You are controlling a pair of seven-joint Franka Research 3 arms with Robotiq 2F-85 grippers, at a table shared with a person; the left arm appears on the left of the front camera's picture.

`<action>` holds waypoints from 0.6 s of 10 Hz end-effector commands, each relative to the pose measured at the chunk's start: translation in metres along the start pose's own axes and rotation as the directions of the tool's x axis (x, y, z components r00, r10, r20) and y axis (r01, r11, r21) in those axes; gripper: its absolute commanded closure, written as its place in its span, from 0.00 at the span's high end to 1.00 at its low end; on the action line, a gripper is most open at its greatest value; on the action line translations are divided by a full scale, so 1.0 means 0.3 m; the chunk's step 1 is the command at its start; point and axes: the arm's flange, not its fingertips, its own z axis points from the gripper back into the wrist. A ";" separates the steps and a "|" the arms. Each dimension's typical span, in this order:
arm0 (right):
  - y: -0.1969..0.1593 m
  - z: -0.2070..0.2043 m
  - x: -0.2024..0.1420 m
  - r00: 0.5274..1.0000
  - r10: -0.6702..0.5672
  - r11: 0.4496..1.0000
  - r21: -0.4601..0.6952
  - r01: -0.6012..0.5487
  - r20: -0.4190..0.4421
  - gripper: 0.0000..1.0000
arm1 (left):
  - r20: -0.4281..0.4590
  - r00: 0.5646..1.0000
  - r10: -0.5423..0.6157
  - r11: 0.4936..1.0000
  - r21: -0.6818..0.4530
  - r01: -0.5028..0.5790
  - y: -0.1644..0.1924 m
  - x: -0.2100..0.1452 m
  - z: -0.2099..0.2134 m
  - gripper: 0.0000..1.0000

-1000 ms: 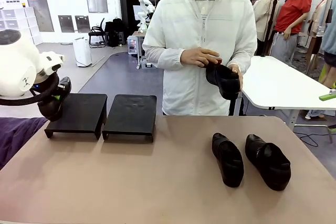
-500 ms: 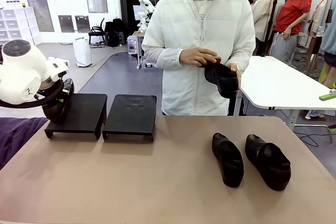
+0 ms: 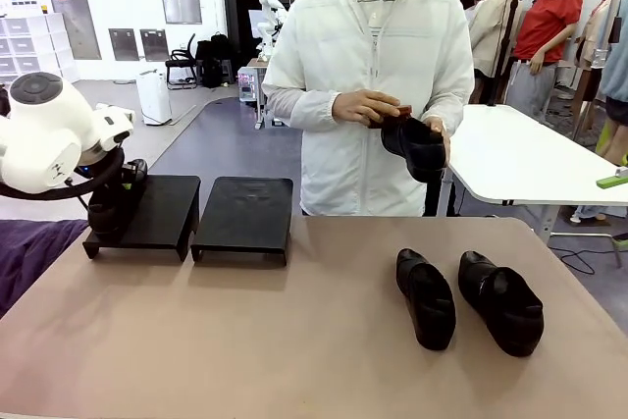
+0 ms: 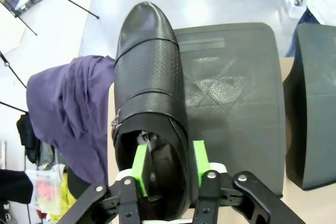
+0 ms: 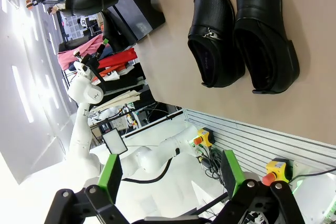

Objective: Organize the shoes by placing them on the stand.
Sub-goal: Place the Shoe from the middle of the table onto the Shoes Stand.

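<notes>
Left wrist view | left gripper (image 4: 169, 159) releases shoe (image 4: 149, 77) heel on stand (image 4: 236, 103) | right gripper (image 5: 169, 163) spread, empty

A purple cloth (image 3: 29, 252) is draped over the left edge of the tan table (image 3: 294, 340); a white table (image 3: 530, 159) is seen behind, at right.

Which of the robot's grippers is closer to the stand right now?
Left. The left gripper is letting go of a shoe on the stand; the right gripper hangs open far from it, facing the two shoes on the table.
</notes>
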 end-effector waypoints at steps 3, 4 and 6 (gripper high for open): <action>0.005 0.009 -0.003 1.000 0.011 1.000 -0.011 -0.011 -0.005 1.00 | 0.061 0.997 0.040 0.999 -0.011 -0.040 0.024 -0.008 0.193 1.00; 0.005 0.009 -0.003 1.000 0.011 1.000 -0.011 -0.011 -0.005 1.00 | -0.053 0.998 0.016 0.973 -0.231 -0.028 0.028 -0.022 0.305 1.00; 0.005 0.009 -0.003 1.000 0.011 1.000 -0.011 -0.011 -0.005 1.00 | -0.157 0.979 -0.126 0.879 -0.476 0.036 0.055 -0.104 0.542 1.00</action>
